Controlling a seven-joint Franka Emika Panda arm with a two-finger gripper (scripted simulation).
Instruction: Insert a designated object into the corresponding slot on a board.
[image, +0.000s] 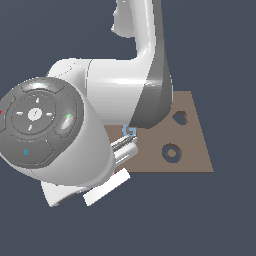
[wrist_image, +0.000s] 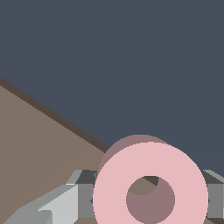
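Wrist view | jaws clamp pink ring (wrist_image: 151, 183) | board (wrist_image: 39, 144) edge near | slot (image: 171, 152) clear

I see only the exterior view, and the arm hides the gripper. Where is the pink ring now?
Observer: The wrist view shows the ring in the gripper, with fingers against both its sides.
Operator: The slot looks empty to me. Does the wrist view see it?
Observer: No. It shows only bare board and the board's edge behind the ring, no recess.
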